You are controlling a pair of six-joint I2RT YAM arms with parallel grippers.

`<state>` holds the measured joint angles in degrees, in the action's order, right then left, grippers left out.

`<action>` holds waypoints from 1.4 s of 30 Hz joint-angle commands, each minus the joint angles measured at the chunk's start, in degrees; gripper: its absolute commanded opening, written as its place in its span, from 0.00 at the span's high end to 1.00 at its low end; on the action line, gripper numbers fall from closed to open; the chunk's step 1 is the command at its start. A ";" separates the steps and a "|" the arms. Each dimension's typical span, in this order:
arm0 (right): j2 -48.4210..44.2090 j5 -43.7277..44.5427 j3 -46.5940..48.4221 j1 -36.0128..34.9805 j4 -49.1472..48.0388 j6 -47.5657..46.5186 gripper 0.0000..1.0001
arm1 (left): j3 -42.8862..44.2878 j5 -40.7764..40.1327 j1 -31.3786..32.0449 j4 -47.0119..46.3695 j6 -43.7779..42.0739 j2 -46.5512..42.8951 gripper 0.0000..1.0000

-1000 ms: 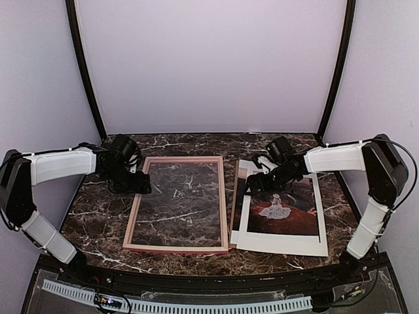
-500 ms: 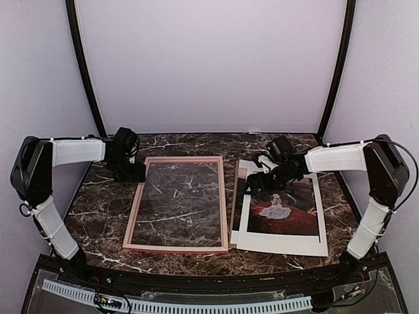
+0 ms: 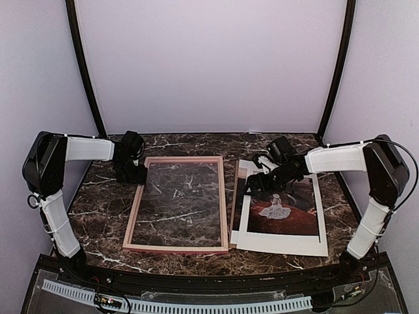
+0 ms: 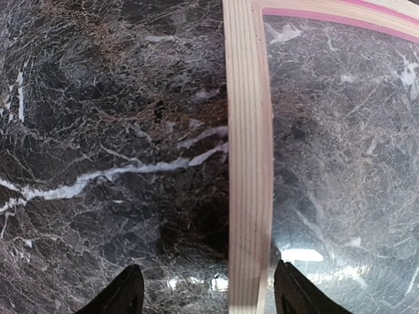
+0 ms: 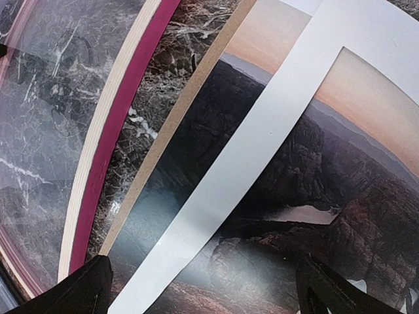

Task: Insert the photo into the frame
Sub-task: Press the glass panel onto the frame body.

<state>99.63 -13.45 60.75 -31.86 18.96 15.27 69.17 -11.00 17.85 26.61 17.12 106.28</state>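
Observation:
The frame point(image 3: 177, 203), thin pink wood around glass, lies flat left of centre. My left gripper point(image 3: 134, 173) hovers at its far left corner. In the left wrist view that gripper point(image 4: 209, 297) is open, with the frame's pale left rail point(image 4: 249, 163) between its fingertips, closer to the right one and touching neither. The photo point(image 3: 288, 209) lies face up on the right, under a white mat point(image 3: 281, 243). My right gripper point(image 3: 256, 184) is open above the photo's far left part. In the right wrist view the right gripper point(image 5: 209, 294) straddles the mat's strip point(image 5: 249, 150) and the dark photo point(image 5: 190, 163), gripping nothing.
A brown backing panel point(image 5: 177, 124) sticks out from under the photo's left edge, next to the frame's right rail point(image 5: 124, 111). Dark marble table point(image 3: 98, 203) runs left of the frame. Black posts point(image 3: 85, 72) and pale walls close in the back and sides.
My left arm has folded back, taking its gripper a little towards the frame's far left corner, and its jaws have narrowed slightly. The right arm, the photo and the frame have not moved.

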 commanded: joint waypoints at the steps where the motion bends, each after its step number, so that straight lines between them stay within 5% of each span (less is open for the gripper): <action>1: -0.97 -0.77 -0.29 -0.25 -2.09 0.02 0.01 | -0.71 -1.08 -0.36 -0.24 -0.22 -0.20 0.29; 19: 0.35 -1.39 -0.62 -0.42 -3.05 0.47 0.01 | -3.98 7.21 -0.36 -5.11 0.11 -1.70 0.29; 29: 0.70 -1.62 -0.61 -0.57 -3.30 0.64 0.01 | -1.37 5.56 -1.72 -4.66 -0.87 -5.78 0.28; 42: 1.66 -2.28 0.11 -0.84 -3.50 0.66 0.01 | 5.04 0.81 -3.55 -3.68 -2.01 1.10 0.29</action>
<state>100.40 -15.03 60.51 -32.01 16.73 15.53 72.03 -7.68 14.74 21.93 16.25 105.43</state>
